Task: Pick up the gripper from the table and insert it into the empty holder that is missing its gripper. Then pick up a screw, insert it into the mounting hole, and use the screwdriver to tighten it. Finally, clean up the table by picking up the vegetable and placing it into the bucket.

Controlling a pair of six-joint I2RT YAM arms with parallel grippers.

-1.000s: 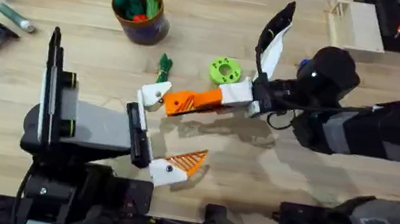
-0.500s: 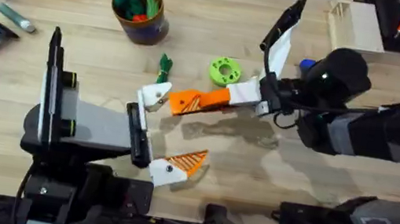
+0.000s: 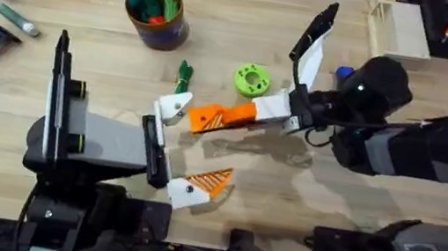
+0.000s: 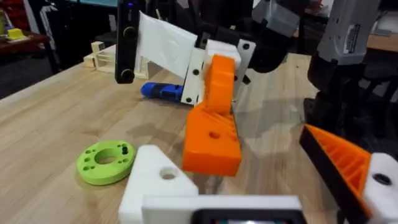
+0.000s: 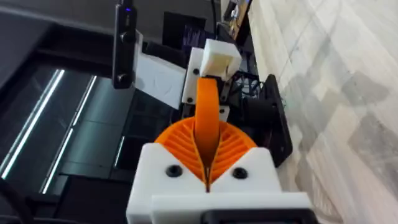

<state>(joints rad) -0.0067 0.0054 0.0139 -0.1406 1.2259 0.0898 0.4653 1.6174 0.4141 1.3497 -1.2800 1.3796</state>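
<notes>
Right gripper (image 3: 248, 111) clamped on orange finger (image 3: 218, 116), tip just beside holder (image 3: 173, 105). Left wrist: blue screwdriver (image 4: 163, 91) behind finger. Overhead: vegetable (image 3: 184, 73) on table (image 3: 302, 199). Left gripper (image 3: 180, 150) spread wide, holding nothing.

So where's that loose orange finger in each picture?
Overhead: orange finger near the centre, its tip beside the white holder.
Left wrist: mid-picture, just behind the holder.
Right wrist: the upright strip pinched in the right gripper, with the holder beyond.
Shared landmark: the holder.
</notes>
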